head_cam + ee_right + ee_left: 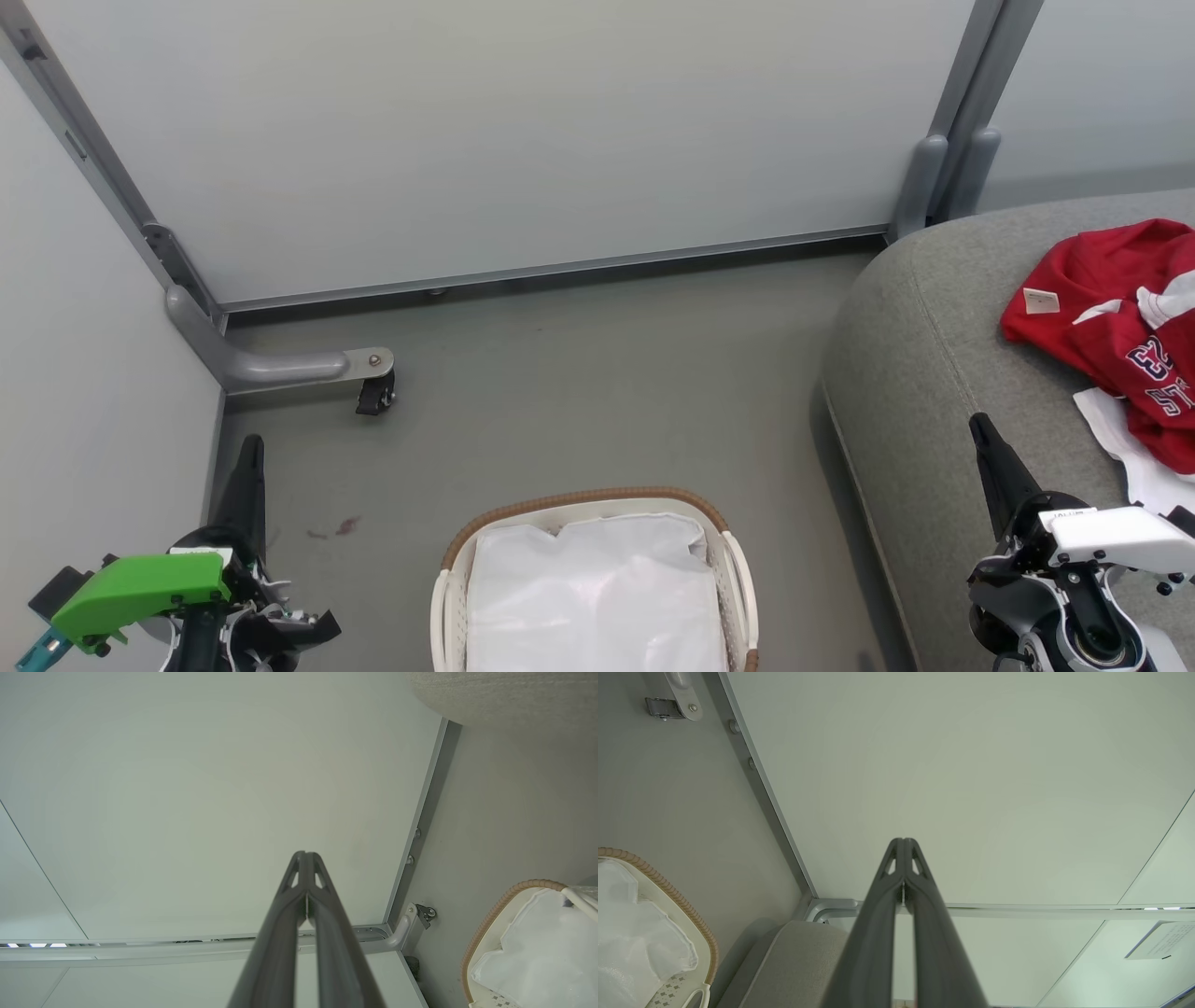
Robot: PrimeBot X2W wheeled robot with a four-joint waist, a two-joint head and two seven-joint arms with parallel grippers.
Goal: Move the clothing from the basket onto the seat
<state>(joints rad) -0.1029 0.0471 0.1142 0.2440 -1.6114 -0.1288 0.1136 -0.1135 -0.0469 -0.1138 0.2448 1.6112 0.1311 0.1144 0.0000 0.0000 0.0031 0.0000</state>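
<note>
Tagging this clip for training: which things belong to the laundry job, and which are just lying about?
Job: red clothing, lying on the grey seat; white basket.
Lying about: basket liner, partition panels, caster wheel, floor stain.

A partitioned test cell: pale panels on grey castered frames, bare grey floor

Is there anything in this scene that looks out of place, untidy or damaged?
Little stands out. A small reddish smear marks the grey floor left of the basket. The clothing lies crumpled, not folded, on the seat, and the white liner in the basket is rumpled. No damage shows.
</note>
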